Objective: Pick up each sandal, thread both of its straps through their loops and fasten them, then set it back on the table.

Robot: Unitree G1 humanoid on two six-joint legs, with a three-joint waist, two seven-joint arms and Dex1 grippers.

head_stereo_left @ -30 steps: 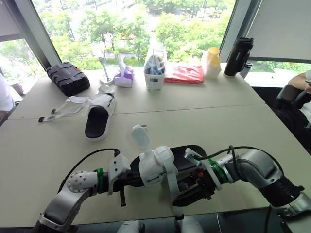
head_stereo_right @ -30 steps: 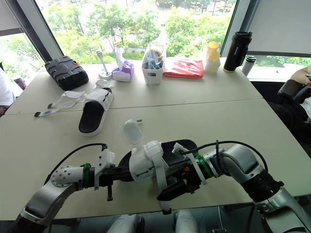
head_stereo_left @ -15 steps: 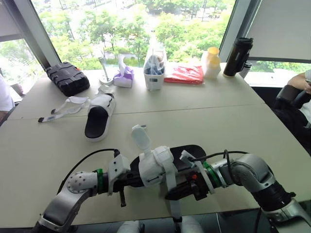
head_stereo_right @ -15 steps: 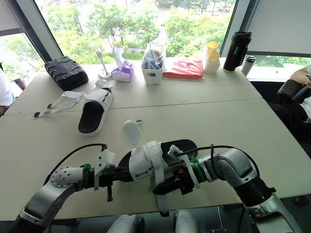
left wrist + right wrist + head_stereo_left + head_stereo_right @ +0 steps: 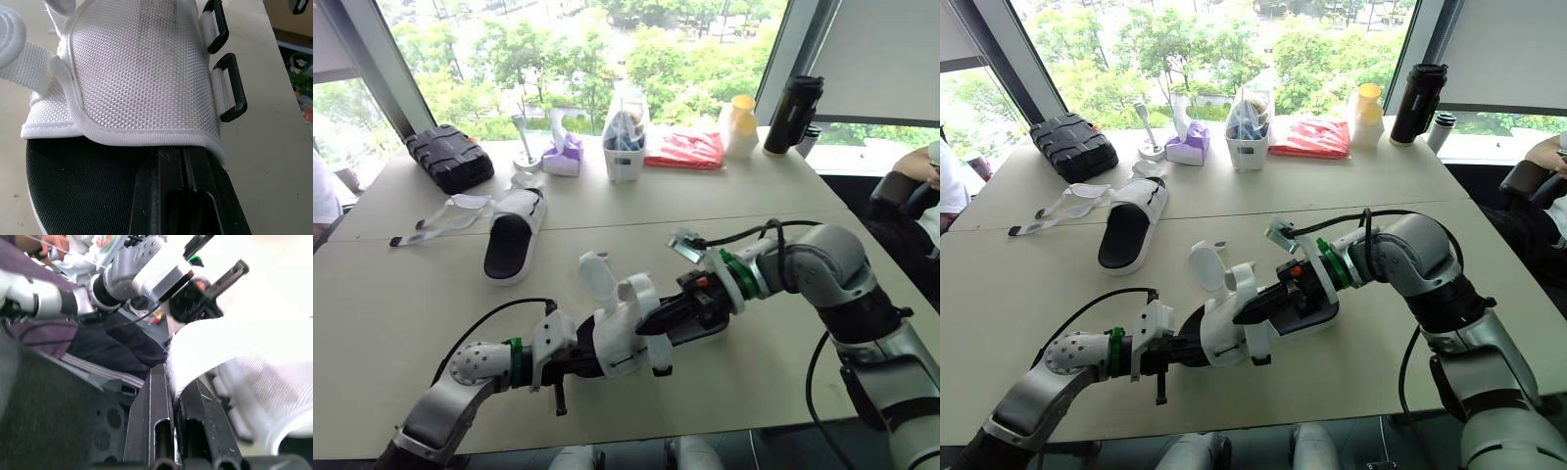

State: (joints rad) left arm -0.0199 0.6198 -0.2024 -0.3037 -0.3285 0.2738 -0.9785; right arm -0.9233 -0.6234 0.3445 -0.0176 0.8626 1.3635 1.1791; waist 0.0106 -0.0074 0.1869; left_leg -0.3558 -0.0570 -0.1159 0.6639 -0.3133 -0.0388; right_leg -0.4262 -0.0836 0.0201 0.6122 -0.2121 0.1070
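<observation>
Table, from the 9 o'clock side to the 3 o'clock side:

- Black ribbed case in the 10 o'clock corner.
- Loose white straps lie flat at 6 o'clock of the case.
- Second sandal is sole down on the table just at 3 o'clock of those straps. It has a black footbed and a white upper, and is well apart from both grippers.
- Purple tissue box at the 12 o'clock edge by the window.
- Left gripper comes in from 8 o'clock along the 6 o'clock edge, with its shut jaws on the held sandal's footbed. The wrist view shows 2 black fingers, shut together, flat on the footbed, running under the mesh upper.
- White caddy at the 12 o'clock edge.
- Held sandal is near the 6 o'clock edge, lying 9-to-3. I cannot tell if the sole touches the table.
  - 2 black loops sit on the upper's edge.
  - 1 strap tab stands up at 11 o'clock of the upper.
  - The other strap arches over the upper into the right gripper.
- Right gripper reaches in from 2 o'clock, jaws pinching that strap. The wrist view shows white webbing squeezed between its 2 fingers.
- Red packet, yellow bottle and black tumbler line the 1 o'clock edge.
- A person's arm shows at 3 o'clock, off the table.
</observation>
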